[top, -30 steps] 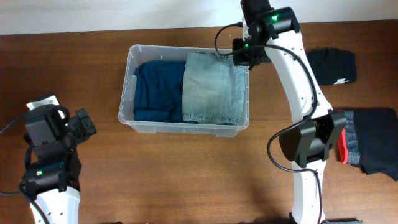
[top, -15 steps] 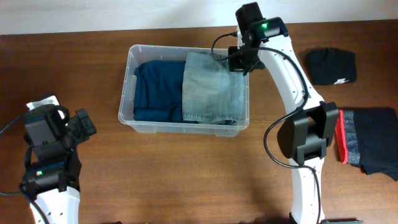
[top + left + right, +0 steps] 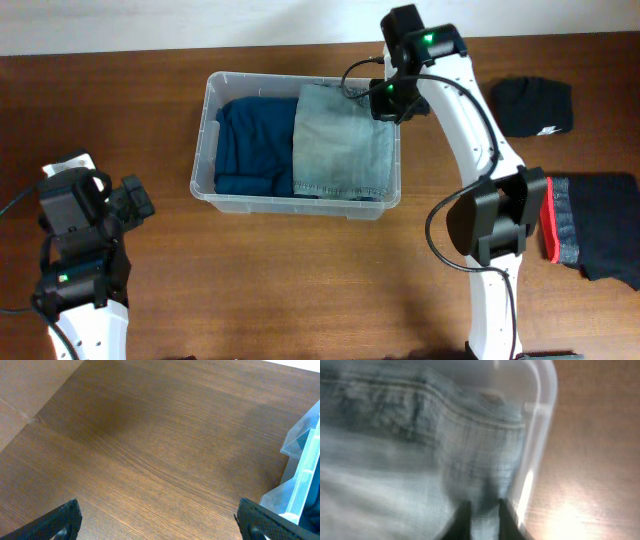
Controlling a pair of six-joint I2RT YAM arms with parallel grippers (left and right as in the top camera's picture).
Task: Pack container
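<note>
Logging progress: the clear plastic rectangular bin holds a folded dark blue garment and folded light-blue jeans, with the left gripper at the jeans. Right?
No, it is the right gripper at the folded light-blue jeans, as the right wrist view shows. The clear plastic rectangular bin does hold them and the folded dark blue garment.

Colours over the brown table

The container was clear and colourless. Inside it, the folded jeans were pale, faded blue and the garment was dark teal-blue. The table showed brown wood grain. The black cloth had a small white mark.
</note>
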